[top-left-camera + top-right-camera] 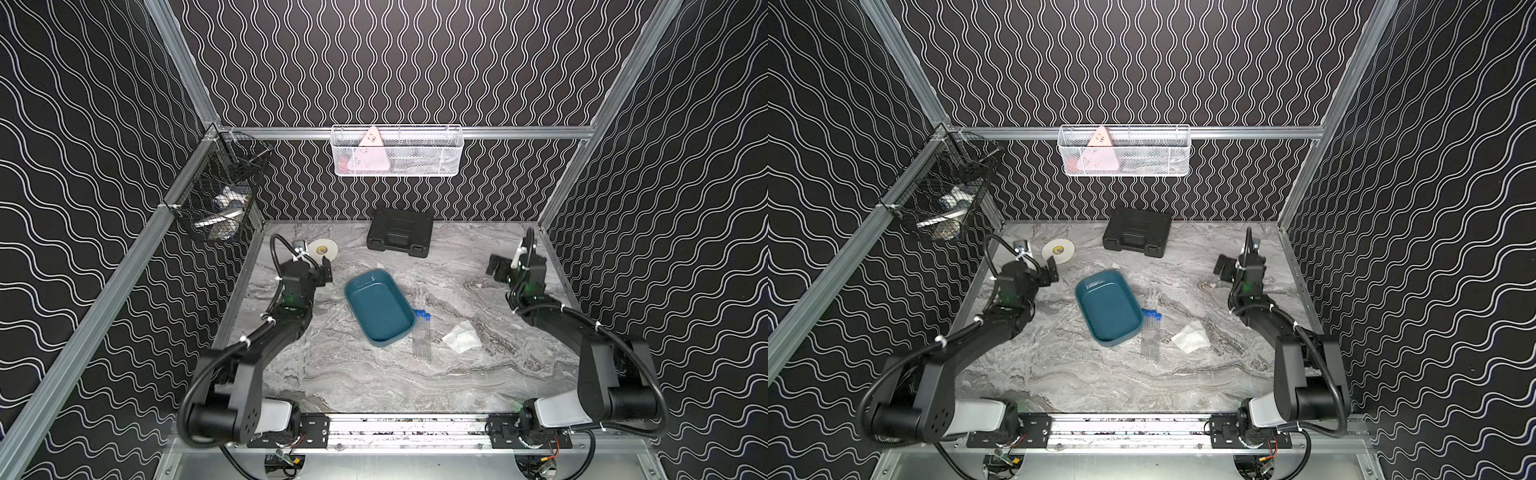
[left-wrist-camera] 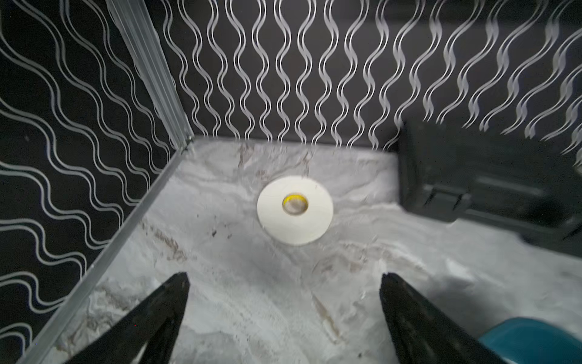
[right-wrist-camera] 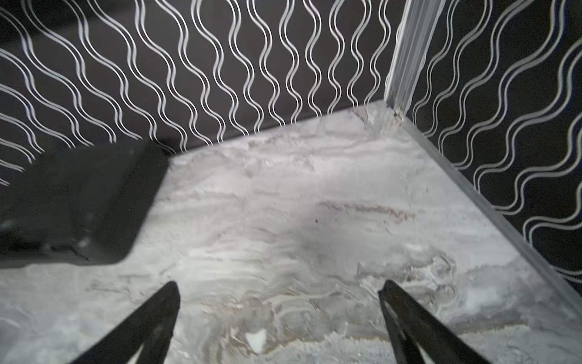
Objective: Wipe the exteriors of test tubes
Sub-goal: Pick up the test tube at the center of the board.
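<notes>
Clear test tubes [image 1: 422, 336] (roughly four)

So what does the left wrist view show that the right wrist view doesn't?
Left wrist only: the white tape roll and a corner of the teal tray. Right wrist only: the right rear corner post, nothing else of its own. Both: the black case, the marble table, and an open, empty gripper: left gripper, right gripper.

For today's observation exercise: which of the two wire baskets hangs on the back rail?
The white wire-mesh basket, centred on the back rail; the black wire basket hangs near the corner on the side rail.
</notes>
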